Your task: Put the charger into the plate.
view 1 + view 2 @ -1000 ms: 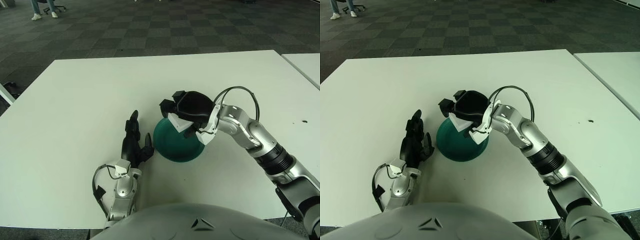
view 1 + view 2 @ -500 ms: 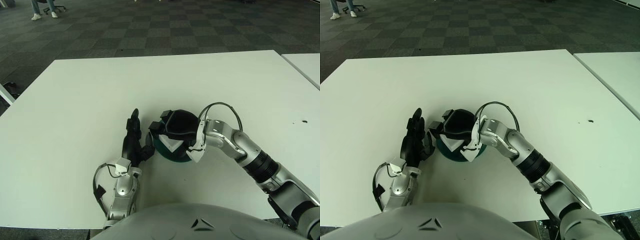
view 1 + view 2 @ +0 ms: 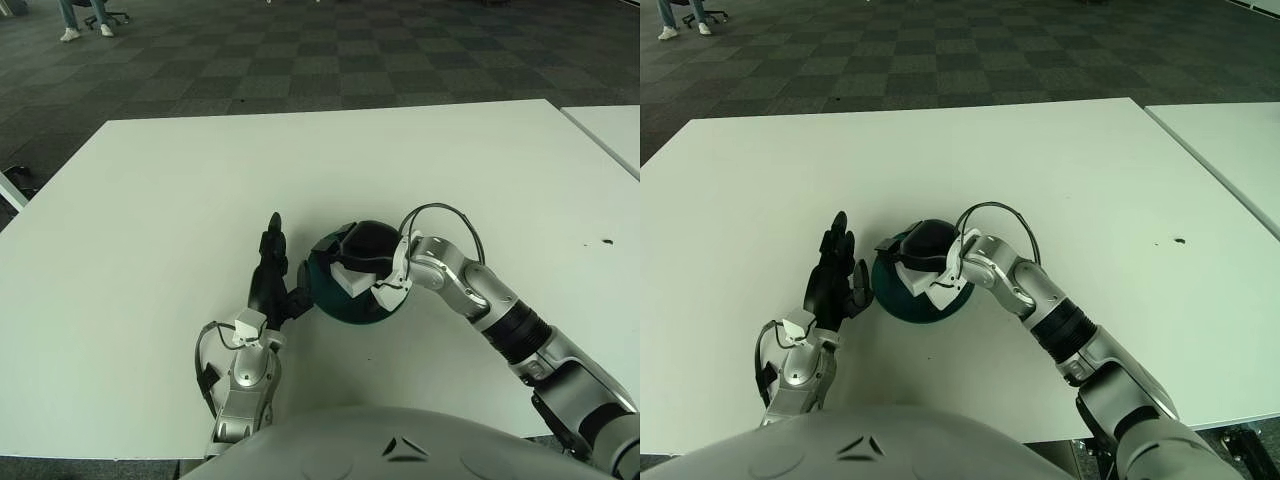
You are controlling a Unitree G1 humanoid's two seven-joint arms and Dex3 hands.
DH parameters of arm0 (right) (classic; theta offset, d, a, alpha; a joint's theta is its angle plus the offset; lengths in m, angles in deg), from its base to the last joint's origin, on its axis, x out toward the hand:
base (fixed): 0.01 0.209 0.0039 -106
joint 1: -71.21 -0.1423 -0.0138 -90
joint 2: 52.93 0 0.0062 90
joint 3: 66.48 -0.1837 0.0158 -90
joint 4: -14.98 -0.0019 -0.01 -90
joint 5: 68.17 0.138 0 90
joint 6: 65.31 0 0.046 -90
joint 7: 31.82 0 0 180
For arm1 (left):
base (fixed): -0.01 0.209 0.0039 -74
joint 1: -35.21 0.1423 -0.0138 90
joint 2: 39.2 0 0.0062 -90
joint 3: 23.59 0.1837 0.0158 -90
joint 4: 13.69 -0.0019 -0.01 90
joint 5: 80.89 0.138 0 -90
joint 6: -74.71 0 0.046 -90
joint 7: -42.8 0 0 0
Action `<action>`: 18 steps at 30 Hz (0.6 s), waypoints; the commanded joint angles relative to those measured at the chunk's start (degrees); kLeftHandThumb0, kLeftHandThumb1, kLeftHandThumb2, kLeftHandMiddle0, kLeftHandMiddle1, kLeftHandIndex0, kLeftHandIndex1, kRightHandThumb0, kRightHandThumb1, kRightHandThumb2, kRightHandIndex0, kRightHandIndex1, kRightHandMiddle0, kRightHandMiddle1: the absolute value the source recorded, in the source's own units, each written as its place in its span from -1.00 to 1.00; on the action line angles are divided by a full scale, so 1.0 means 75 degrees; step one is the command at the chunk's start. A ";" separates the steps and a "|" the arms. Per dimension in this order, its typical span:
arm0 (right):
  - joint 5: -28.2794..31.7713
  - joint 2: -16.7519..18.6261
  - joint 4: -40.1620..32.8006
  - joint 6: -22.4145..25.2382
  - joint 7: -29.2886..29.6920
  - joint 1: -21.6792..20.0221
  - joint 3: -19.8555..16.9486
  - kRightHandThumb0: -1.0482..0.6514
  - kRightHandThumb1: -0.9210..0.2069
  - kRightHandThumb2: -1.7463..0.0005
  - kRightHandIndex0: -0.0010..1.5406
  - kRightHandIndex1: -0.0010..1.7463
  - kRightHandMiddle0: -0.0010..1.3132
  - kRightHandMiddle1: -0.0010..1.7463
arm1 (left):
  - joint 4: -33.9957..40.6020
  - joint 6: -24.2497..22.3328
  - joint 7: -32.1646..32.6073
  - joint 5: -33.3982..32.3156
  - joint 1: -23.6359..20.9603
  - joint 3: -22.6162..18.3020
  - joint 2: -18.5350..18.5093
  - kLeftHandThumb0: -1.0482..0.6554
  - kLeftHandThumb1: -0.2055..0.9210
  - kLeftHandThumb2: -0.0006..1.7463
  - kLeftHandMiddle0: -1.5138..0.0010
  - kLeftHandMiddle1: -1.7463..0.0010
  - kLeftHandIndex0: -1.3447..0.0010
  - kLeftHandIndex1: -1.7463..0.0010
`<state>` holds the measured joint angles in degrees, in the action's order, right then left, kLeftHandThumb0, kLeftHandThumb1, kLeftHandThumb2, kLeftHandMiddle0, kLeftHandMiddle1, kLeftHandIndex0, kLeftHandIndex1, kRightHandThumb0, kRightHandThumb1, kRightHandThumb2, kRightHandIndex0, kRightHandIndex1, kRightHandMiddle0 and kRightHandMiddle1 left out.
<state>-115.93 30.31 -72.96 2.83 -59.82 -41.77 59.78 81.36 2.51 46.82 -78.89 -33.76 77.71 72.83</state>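
A dark green plate (image 3: 338, 306) sits on the white table (image 3: 150, 200) just in front of me. My right hand (image 3: 352, 258) is low over the plate, its black fingers curled around a white charger (image 3: 348, 279) that sits inside the plate's rim. I cannot tell whether the charger touches the plate. My left hand (image 3: 272, 278) is held above the table beside the plate's left side, fingers stretched out and holding nothing.
A second white table (image 3: 612, 128) starts at the right edge, past a narrow gap. A small dark speck (image 3: 606, 241) marks the table at the right. Dark carpet lies beyond the far table edge.
My right hand has come down and toward me with the charger, from above the plate's far rim to low inside the plate. My left hand has shifted slightly forward.
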 commanded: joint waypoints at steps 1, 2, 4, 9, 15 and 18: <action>-0.0357 -0.0062 0.0300 -0.0175 0.0427 -0.0304 0.0042 -0.28 -0.24 0.04 0.41 1.00 0.10 0.58 | 0.0061 0.0157 0.0035 0.0121 0.0059 0.0025 0.0005 -0.94 1.00 0.14 1.00 1.00 1.00 0.97; -0.0500 -0.0075 0.0361 -0.0225 0.0651 -0.0319 0.0042 -0.28 -0.23 0.03 0.42 1.00 0.09 0.59 | 0.0069 0.0179 0.0007 0.0119 0.0067 0.0025 -0.0015 -0.94 1.00 0.14 1.00 1.00 1.00 0.97; -0.0667 -0.0075 0.0436 -0.0285 0.0947 -0.0326 0.0029 -0.27 -0.29 0.00 0.37 1.00 -0.05 0.71 | 0.0081 0.0200 -0.0026 0.0116 0.0078 0.0022 -0.0035 -0.94 1.00 0.15 1.00 1.00 1.00 0.97; -0.0805 -0.0050 0.0551 -0.0317 0.1454 -0.0283 -0.0034 -0.48 -0.69 0.18 0.07 1.00 -0.38 0.81 | 0.0089 0.0189 -0.0099 0.0045 0.0080 -0.0018 -0.0075 -0.93 1.00 0.16 1.00 1.00 1.00 0.97; -0.0539 -0.0316 0.0192 -0.0368 0.1516 -0.0216 -0.0358 -0.90 -0.97 0.12 -0.53 1.00 -0.75 0.73 | -0.0081 0.0335 -0.0114 -0.0015 0.0026 -0.0131 -0.0078 -0.93 1.00 0.17 1.00 1.00 1.00 0.96; -0.0402 -0.0409 0.0055 -0.0445 0.1330 -0.0254 -0.0407 -0.97 -0.99 0.06 -0.76 0.98 -0.85 0.65 | -0.0170 0.0487 -0.0074 0.0061 -0.0002 -0.0175 -0.0091 -0.93 1.00 0.18 1.00 1.00 1.00 0.96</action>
<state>-120.27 28.37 -71.04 -0.05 -48.99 -42.76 58.25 80.75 4.54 46.21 -78.80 -33.42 77.13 72.66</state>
